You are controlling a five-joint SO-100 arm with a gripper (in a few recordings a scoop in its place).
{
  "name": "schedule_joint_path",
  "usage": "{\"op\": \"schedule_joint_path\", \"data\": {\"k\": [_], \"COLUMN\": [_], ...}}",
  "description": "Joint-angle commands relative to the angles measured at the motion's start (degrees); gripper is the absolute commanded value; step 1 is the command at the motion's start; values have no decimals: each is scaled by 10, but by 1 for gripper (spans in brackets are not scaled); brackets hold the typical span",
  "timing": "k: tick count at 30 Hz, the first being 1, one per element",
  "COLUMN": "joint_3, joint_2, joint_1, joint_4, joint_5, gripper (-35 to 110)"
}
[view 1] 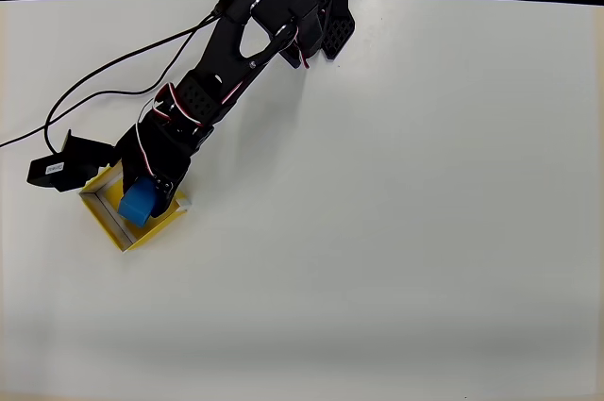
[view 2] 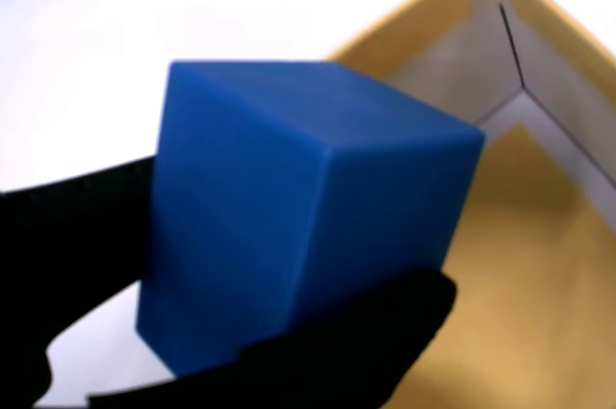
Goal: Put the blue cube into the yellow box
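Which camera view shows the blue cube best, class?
The wrist view: the blue cube looms large between the dark jaws, three faces plain. The overhead view shows it small, partly under the arm, over the yellow box.

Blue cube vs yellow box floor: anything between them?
Nothing. In the wrist view the pincer holds the blue cube over the yellow box; its floor is bare.

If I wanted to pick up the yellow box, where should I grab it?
Probably pinch one thin upright wall of the yellow box, coming straight down from above. It is a shallow open tray lying flat, so its rim is the only part that sticks up. Choose the side away from the gripper, which holds the blue cube over it.
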Motion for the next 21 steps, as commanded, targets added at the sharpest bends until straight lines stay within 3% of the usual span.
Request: {"op": "schedule_joint_path", "data": {"k": [1,16,21], "joint_3": [-43,-126,-136], "joint_2": [17,-55,-64], "joint_1": [23,47,51], "joint_4": [-21,-18,-55], "joint_5": [-14,-12,31], "gripper": [13,14,23]}}
